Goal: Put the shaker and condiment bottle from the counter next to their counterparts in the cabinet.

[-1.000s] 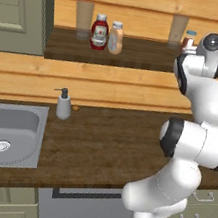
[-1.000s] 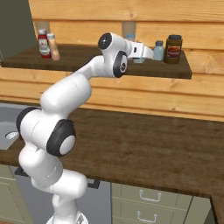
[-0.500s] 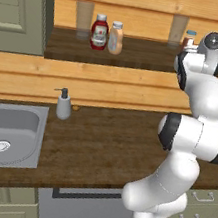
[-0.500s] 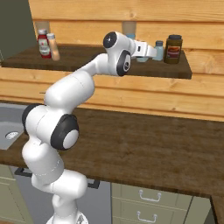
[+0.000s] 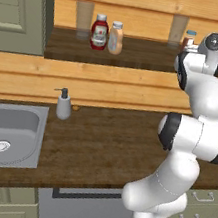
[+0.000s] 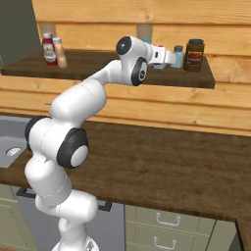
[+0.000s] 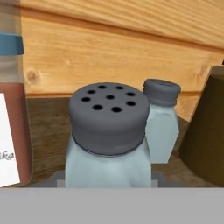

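- Pine-plank back wall w/ dark wood cabinet (image 6: 98,73) shelf across it; counter (image 5: 109,146) w/ steel sink (image 5: 5,133) below.
- Your shaker (image 7: 108,140): pale teal translucent body, grey cap w/ holes, upright, close in hand view.
- It sits near shelf's right end, just beside the bluer shaker (image 7: 161,120), apart from it; dark jar (image 6: 194,54) further right, white-and-red shaker (image 7: 11,109) on other side.
- Gripper (image 6: 169,58) looks clamped on the shaker; fingertips barely seen at its base.
- Arm reaches up from base, forearm angled to shelf, hand about level along shelf toward right end.
- Condiment bottle (image 5: 116,38) stands beside red bottle (image 5: 99,32), shelf's left part.
- Soap pump (image 5: 63,105) on counter by sink.
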### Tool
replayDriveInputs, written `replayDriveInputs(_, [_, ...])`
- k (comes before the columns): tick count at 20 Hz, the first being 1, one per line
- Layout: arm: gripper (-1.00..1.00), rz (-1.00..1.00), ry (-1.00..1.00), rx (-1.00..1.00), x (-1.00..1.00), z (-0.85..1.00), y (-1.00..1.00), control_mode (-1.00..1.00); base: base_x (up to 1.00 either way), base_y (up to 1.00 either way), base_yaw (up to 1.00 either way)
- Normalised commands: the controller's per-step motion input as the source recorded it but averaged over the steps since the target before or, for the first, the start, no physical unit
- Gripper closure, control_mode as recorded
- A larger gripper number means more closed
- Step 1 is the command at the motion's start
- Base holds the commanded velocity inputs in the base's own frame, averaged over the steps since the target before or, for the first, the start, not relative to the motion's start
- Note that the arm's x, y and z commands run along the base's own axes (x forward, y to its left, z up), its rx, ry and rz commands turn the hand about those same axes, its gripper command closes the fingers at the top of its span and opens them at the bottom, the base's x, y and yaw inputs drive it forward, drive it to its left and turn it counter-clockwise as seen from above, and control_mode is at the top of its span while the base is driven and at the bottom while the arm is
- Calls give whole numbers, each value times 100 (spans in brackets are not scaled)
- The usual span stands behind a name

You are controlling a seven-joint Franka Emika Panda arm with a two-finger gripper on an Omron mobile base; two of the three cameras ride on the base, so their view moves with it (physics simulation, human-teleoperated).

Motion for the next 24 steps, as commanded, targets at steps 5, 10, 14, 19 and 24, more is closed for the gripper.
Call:
replayDriveInputs(5, [-100, 0, 0, 0, 32, -36, -11, -100, 0, 0, 0])
replayDriveInputs(10, [-100, 0, 0, 0, 40, -30, -8, -100, 0, 0, 0])
replayDriveInputs(14, [-100, 0, 0, 0, 28, -25, -9, -100, 0, 0, 0])
replayDriveInputs(19, [-100, 0, 0, 0, 15, -18, -5, -100, 0, 0, 0])
replayDriveInputs(24, [-100, 0, 0, 0, -68, 0, 0, -100, 0, 0, 0])
